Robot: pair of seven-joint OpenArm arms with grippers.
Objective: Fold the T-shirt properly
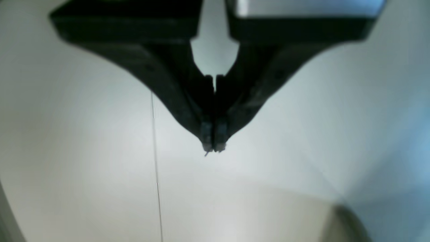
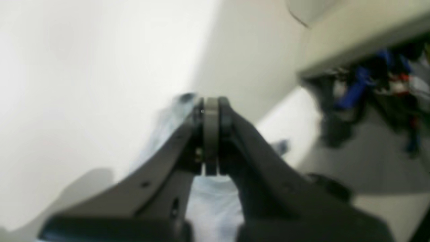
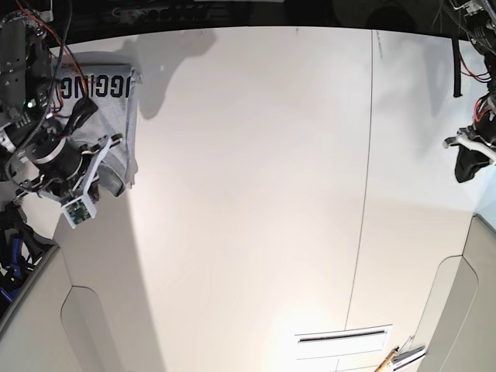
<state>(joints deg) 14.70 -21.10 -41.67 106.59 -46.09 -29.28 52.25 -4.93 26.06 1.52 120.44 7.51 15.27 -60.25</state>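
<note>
The grey T-shirt lies folded into a narrow rectangle at the table's far left in the base view, black block lettering showing on its upper end. My right gripper hovers over the shirt's lower end. In the right wrist view its fingers are pressed together, with pale fabric showing underneath, and nothing is clearly pinched. My left gripper sits at the table's far right edge, far from the shirt. In the left wrist view it is shut above bare white table.
A thin seam runs down the white table, also visible in the left wrist view. Tangled cables hang beyond the table edge. A slotted plate lies near the front. Grey panels flank both front corners.
</note>
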